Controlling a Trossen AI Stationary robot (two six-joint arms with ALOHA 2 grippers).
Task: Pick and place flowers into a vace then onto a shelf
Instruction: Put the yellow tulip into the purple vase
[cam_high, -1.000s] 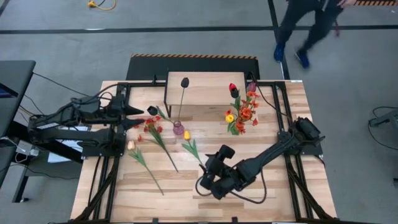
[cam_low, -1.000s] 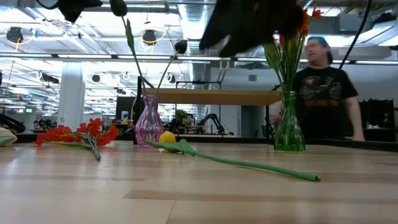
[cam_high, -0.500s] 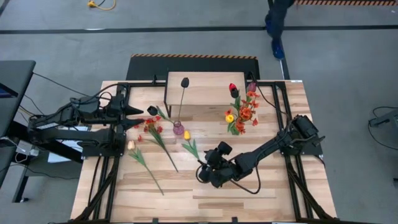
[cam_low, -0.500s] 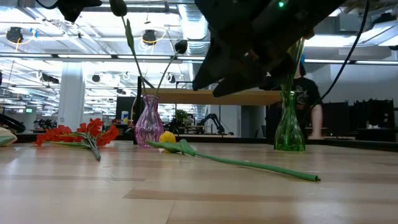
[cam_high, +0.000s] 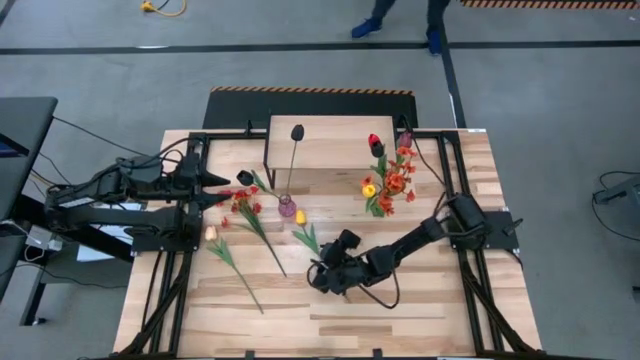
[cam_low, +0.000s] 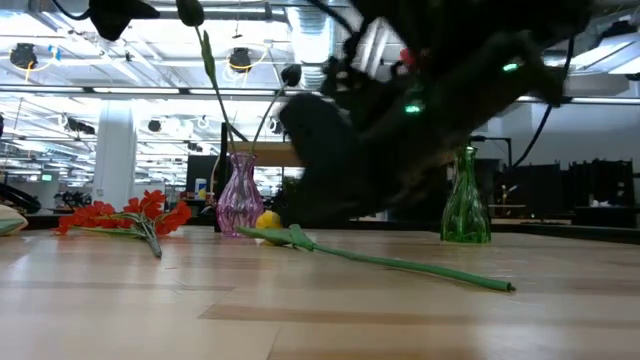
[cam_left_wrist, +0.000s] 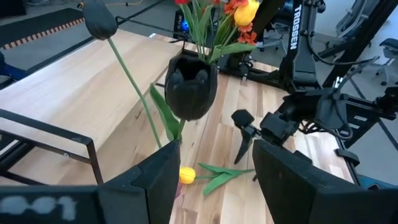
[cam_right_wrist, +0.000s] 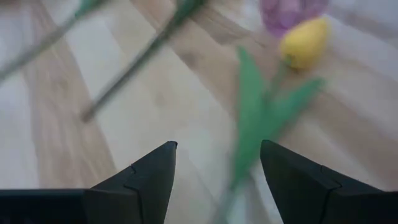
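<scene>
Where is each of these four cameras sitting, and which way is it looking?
High view: overhead, straight down on table, both arms.
Low view: tabletop level, looking across; right arm looms dark.
Left wrist view: on left arm, past left gripper, toward dark tulip.
Right wrist view: on right arm, open right gripper above yellow tulip.
All four views share that yellow tulip.

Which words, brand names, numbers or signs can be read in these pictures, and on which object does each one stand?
"TROSSEN": white capital letters running down the right arm, seen in the left wrist view.
A blurry white number, roughly "001", stands on the left gripper's finger in the same view. The purple vase, green vase, shelf and tabletop show no label, and nothing in the room behind is legible.
</scene>
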